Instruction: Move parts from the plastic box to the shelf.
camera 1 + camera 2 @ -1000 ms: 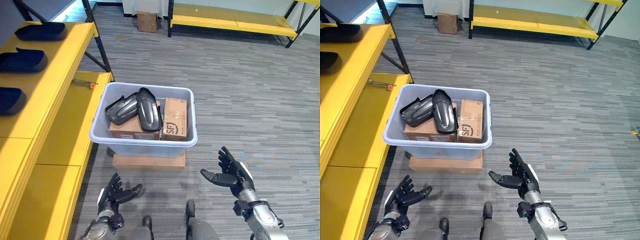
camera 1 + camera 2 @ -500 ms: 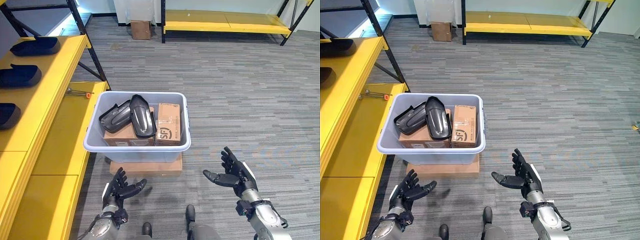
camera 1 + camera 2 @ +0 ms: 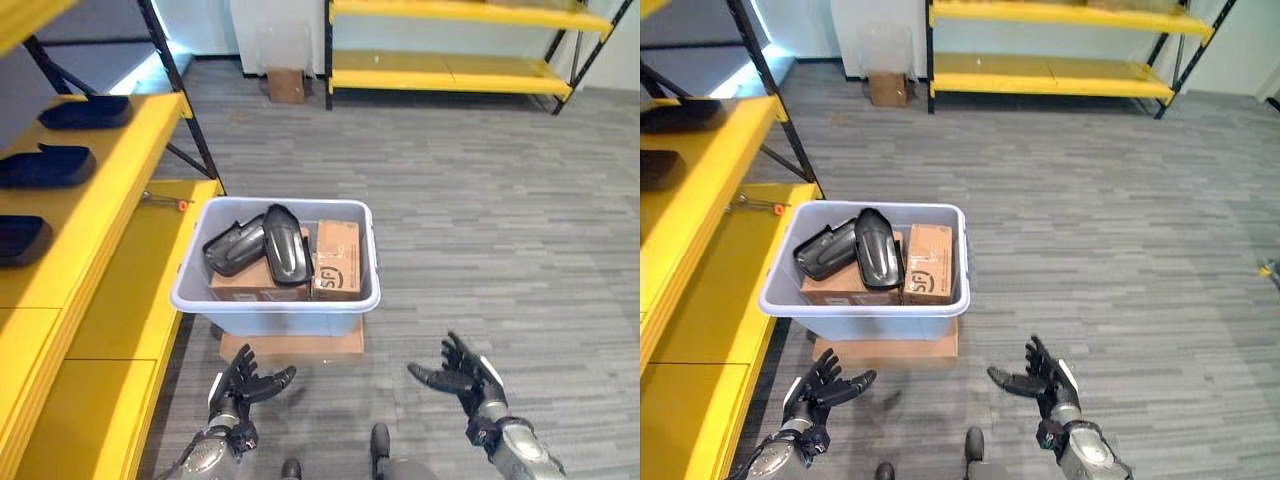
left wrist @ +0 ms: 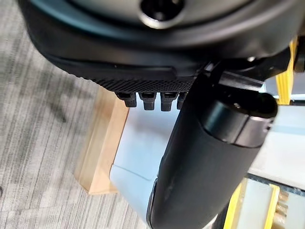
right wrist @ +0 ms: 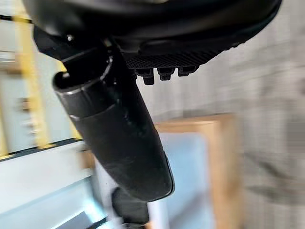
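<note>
Left eye view showed the plastic box on a flat wooden block on the floor, beside the yellow shelf. Two black parts lay on top of cardboard boxes inside it. The left hand and right hand hung low in front of the box, fingers spread, holding nothing. The parts looked like stiff, glossy moulded shells, probably light but slippery; gripping across the narrow middle of the upper one seemed safest.

Pale grey box, yellow shelf
</note>
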`<state>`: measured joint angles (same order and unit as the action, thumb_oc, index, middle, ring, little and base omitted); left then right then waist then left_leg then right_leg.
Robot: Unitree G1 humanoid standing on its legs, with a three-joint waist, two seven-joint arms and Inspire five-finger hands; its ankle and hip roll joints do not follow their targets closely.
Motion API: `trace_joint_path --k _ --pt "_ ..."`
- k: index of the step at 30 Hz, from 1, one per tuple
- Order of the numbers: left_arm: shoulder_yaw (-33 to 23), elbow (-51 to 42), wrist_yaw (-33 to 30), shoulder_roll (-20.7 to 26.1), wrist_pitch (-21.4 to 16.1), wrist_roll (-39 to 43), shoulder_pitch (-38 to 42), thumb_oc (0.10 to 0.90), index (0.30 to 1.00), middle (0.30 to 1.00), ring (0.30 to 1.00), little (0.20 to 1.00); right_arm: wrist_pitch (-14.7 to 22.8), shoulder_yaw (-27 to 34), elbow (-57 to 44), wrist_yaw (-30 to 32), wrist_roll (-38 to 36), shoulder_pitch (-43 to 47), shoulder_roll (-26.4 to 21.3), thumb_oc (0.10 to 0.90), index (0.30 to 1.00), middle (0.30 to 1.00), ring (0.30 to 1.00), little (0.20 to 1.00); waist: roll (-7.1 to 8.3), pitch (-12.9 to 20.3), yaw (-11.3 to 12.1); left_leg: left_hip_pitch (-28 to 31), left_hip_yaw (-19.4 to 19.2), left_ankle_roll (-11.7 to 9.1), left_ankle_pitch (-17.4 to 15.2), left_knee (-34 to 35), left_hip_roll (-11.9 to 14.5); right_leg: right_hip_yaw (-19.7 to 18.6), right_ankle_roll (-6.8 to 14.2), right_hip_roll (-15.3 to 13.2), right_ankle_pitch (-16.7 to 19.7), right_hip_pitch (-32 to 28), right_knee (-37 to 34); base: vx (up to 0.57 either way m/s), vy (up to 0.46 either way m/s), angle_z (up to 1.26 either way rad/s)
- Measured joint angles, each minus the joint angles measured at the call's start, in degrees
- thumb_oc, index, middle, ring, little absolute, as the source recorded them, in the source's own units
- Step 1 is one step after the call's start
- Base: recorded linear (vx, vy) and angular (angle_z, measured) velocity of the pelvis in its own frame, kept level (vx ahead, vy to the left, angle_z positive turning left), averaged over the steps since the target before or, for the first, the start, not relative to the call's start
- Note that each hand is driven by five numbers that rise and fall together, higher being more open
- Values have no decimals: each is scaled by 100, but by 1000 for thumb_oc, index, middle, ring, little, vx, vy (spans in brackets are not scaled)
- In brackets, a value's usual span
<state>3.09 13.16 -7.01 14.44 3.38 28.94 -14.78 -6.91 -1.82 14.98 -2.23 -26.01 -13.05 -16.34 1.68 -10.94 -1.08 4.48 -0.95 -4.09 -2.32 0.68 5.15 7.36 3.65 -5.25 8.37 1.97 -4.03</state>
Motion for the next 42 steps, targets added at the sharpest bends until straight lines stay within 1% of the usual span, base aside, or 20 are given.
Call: trace_joint_path --k 2,6,8,9,10,11,13,15,16,17,18,19,21,24,27,30,31,35,38,42 --pt "-1 35 -18 7 32 2 10 900 1000 1000 1000 1000 -75 -64 78 12 4 5 -14 900 1000 1000 1000 1000 -13 7 2 -48 117 9 -9 -61 -46 103 5 -51 -2 -41 0 39 156 22" --pt "14 40 -19 7 39 9 32 900 1000 1000 1000 1000 -42 -96 73 18 10 155 -49 900 1000 1000 1000 1000 -36 43 150 -196 122 135 -172 -330 -165 81 38 -183 -135 115 285 -2 203 6" --pt "14 101 -25 11 39 9 65 900 1000 1000 1000 1000 -39 -118 50 9 52 290 -114 900 1000 1000 1000 1000 -41 46 158 -465 147 278 -316 -708 -338 54 128 -395 -340 480 928 -28 238 12" --pt "18 152 -22 6 40 8 91 900 1000 1000 1000 1000 -38 -119 39 7 74 323 -153 900 1000 1000 1000 1000 -41 46 148 -557 171 363 -358 -847 -398 50 179 -511 -413 581 1136 -7 178 20" --pt "22 175 -23 1 44 8 89 900 1000 1000 1000 1000 -39 -147 37 1 88 328 -191 900 1000 1000 1000 1000 -54 51 136 -569 189 374 -354 -859 -436 65 220 -585 -451 607 1226 -6 273 27" --pt "15 216 -36 32 41 8 99 900 1000 1000 1000 1000 -36 -158 16 -29 119 290 -200 900 1000 1000 1000 1000 0 53 134 -648 191 469 -452 -1021 -616 83 252 -719 -466 655 1423 -4 243 32" --pt "45 399 -38 28 43 7 218 900 1000 1000 1000 1000 -33 -140 -1 -21 125 318 -224 900 1000 1000 1000 1000 -85 39 124 -927 246 609 -638 -1490 -737 49 252 -854 -392 1128 2267 34 208 23" --pt "50 487 -78 51 43 6 247 900 1000 1000 1000 1000 -35 -201 -88 -46 124 280 -192 900 1000 1000 1000 1000 -118 31 137 -1026 229 687 -771 -1680 -761 -79 195 -917 -165 1379 2615 84 135 -3" --pt "47 486 -112 55 43 6 226 900 1000 1000 1000 1000 -36 -209 -153 -85 123 214 -179 900 1000 1000 1000 1000 -120 28 141 -1016 232 734 -750 -1666 -773 -62 138 -950 -97 1381 2603 83 64 1" --pt "32 478 -111 58 42 5 198 900 1000 1000 1000 1000 -37 -213 -178 -107 123 172 -176 900 1000 1000 1000 1000 -119 29 141 -1010 229 760 -733 -1650 -776 -51 169 -981 -154 1358 2589 83 60 8" --pt "6 458 -115 62 42 6 146 900 1000 1000 1000 1000 -39 -213 -185 -116 122 151 -178 900 1000 1000 1000 1000 -108 34 138 -1012 228 795 -712 -1635 -778 -20 183 -944 -368 1325 2518 100 40 2" --pt "11 442 -116 141 43 6 53 900 1000 1000 1000 1000 -39 -212 -189 -118 120 159 -169 900 1000 1000 1000 1000 -70 24 140 -1030 232 879 -645 -1594 -794 12 240 -848 -570 1104 2150 70 22 -7" --pt "14 462 -117 210 47 6 -9 900 1000 1000 1000 1000 -38 -211 -190 -125 119 179 -163 900 1000 1000 1000 1000 15 12 138 -1031 208 870 -572 -1498 -809 9 251 -723 -599 933 1756 58 16 -9" --pt "14 484 -113 234 57 5 7 900 1000 1000 1000 1000 -40 -210 -186 -122 120 190 -157 900 1000 1000 1000 1000 107 -21 135 -1025 109 751 -481 -1434 -839 147 250 -618 -478 695 1300 54 0 -9" --pt "33 435 -94 216 61 6 25 900 1000 1000 1000 1000 -48 -213 -182 -124 120 211 -174 900 1000 1000 1000 1000 60 -44 125 -924 95 634 -408 -1248 -762 170 216 -551 -479 680 1262 88 -33 -4" --pt "18 438 -95 149 58 2 68 900 1000 1000 1000 1000 -48 -211 -175 -128 120 172 -211 900 1000 1000 1000 1000 70 -48 110 -635 122 551 -336 -920 -660 143 149 -382 -411 306 854 76 -33 -6" --pt "17 418 -93 107 46 2 59 900 1000 1000 1000 1000 -36 -183 -193 -126 120 185 -222 900 1000 1000 1000 1000 81 -46 105 -567 108 517 -317 -824 -614 132 178 -335 -444 289 811 74 -58 -10" --pt "60 409 -78 23 48 1 72 900 1000 1000 1000 1000 -40 -155 -197 -122 118 165 -236 900 1000 1000 1000 1000 87 -47 70 -545 111 453 -238 -630 -538 181 95 -265 -387 288 696 38 -24 -1" --pt "87 407 -2 23 48 0 43 900 1000 1000 1000 1000 -41 -154 -198 -125 115 177 -236 900 1000 1000 1000 1000 88 -44 -27 -515 139 432 -176 -509 -523 227 87 -251 -387 278 641 65 -46 7" --pt "133 407 22 24 49 -4 70 900 1000 1000 1000 1000 -42 -147 -199 -123 114 151 -236 900 1000 1000 1000 1000 91 -42 -59 -413 230 396 -32 -218 -512 333 76 -247 -381 232 558 34 -58 10"
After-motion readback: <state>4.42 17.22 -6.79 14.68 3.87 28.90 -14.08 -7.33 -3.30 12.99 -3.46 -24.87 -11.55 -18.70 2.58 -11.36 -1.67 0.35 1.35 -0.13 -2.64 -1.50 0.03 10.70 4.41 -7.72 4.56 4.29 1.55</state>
